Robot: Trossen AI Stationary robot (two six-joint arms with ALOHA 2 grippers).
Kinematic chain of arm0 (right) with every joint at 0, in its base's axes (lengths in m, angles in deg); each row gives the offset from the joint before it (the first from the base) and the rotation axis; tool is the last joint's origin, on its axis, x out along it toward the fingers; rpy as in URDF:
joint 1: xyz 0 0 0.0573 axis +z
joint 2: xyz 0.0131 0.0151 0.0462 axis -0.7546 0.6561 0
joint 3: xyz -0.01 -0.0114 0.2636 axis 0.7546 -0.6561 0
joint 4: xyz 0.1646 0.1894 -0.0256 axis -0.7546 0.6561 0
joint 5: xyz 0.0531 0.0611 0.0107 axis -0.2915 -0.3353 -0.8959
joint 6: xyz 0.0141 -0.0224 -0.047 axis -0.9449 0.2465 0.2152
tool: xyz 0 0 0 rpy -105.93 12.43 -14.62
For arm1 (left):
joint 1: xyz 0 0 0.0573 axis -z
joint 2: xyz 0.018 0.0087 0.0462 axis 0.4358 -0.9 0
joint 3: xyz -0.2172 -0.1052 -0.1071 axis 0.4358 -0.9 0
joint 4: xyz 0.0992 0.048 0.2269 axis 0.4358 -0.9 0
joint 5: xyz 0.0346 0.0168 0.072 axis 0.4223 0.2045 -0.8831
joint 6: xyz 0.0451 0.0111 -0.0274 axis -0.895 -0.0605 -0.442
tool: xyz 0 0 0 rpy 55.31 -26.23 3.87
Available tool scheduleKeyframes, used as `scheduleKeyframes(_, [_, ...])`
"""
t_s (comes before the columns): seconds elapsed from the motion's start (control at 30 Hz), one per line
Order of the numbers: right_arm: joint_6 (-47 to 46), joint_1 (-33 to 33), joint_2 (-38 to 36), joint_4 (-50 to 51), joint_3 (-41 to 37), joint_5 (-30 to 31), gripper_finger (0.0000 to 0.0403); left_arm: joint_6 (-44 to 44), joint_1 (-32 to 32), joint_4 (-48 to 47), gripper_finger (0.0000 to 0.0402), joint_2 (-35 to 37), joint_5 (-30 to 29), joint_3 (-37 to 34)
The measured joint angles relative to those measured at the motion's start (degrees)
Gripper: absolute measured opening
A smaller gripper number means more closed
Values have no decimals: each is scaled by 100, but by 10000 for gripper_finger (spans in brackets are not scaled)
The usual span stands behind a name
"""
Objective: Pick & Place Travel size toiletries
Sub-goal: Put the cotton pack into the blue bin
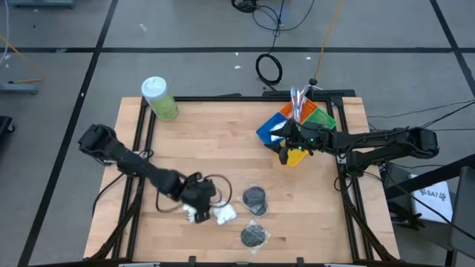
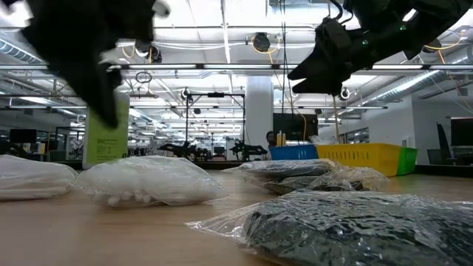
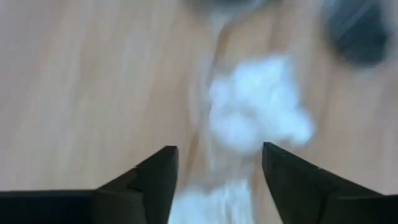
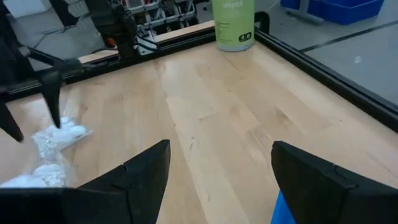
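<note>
Lighting bright and even, from ceiling strips seen in the low view. Shadows on the worktop faint. Left wrist view heavily blurred; the white mass there is probably a cotton bag. Near bags in the low view in focus.

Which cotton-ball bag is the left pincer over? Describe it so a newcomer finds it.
On the wooden table, go to the front edge, where the left pincer hovers open. The bag lies by its tip: lumpy and white, unlike the two black discs beside it.
</note>
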Motion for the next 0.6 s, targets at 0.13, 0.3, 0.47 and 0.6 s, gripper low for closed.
scheduleKeyframes(0.13, [0, 95, 0, -24, 0, 2, 265, 1373, 414, -803, 253, -263, -46, 0])
scheduleKeyframes(0.3, [-2, 188, 0, -35, 0, 0, 265, 2534, 685, -1336, 257, -354, -65, 0])
scheduleKeyframes(0.47, [-2, 312, -1, -33, 0, 4, 265, 2965, 858, -1295, 257, -356, 225, 0])
scheduleKeyframes(0.6, [-2, 394, -1, -28, 0, 4, 265, 3146, 921, -1297, 257, -433, 495, -7])
